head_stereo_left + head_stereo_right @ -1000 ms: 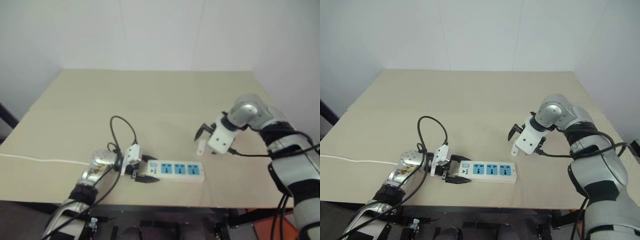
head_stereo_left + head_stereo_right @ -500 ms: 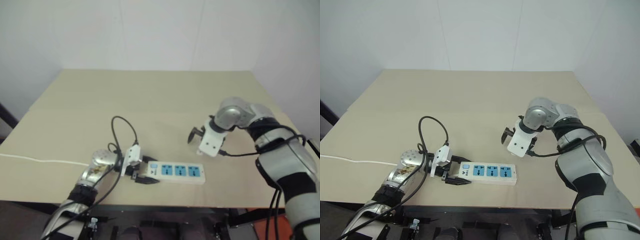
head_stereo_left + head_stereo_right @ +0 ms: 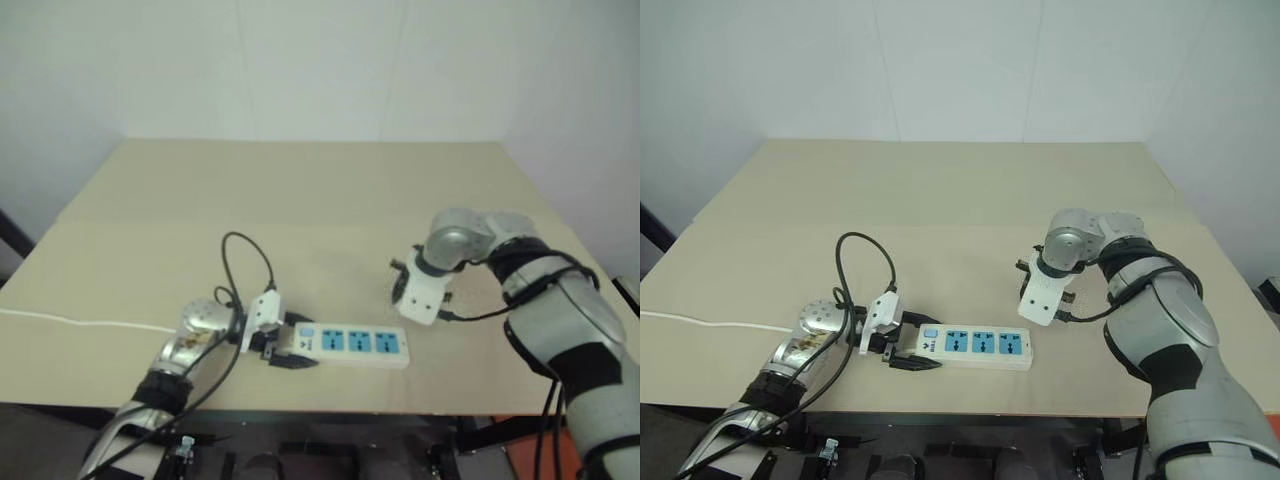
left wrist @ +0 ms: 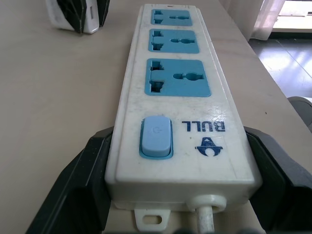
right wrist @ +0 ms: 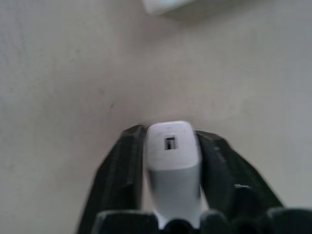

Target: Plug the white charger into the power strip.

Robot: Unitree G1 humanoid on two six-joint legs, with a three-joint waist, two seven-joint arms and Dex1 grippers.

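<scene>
Nearest the robot, along the near edge of the light wooden table [image 3: 940, 190], the left gripper [image 3: 902, 347] lies low and points to the right, its two black fingers [image 4: 80, 180] spread wide and set against both long sides of the switch end of the power strip [image 3: 975, 344]. In the left wrist view the strip sits flat between those fingers, its blue switch [image 4: 156, 137] closest, then three blue socket faces [image 4: 177, 78] running away in a row, all of them empty. A thin white cord [image 3: 85, 322] trails off to the left across the table edge, and a black cable [image 3: 862, 262] loops up above the left wrist.

A little farther in and to the right, just beyond the strip's far right end, the right gripper [image 3: 1032, 294] points steeply down at the table. Its jaws are closed on the white charger [image 5: 171, 151], which stands gripped between the two black fingers [image 5: 119, 168] with a small slot on a face turned up toward the wrist camera. The charger is near the power strip but apart from it and not in any socket; whether it touches the table cannot be told. A corner of the strip shows beyond it in the right wrist view.
</scene>
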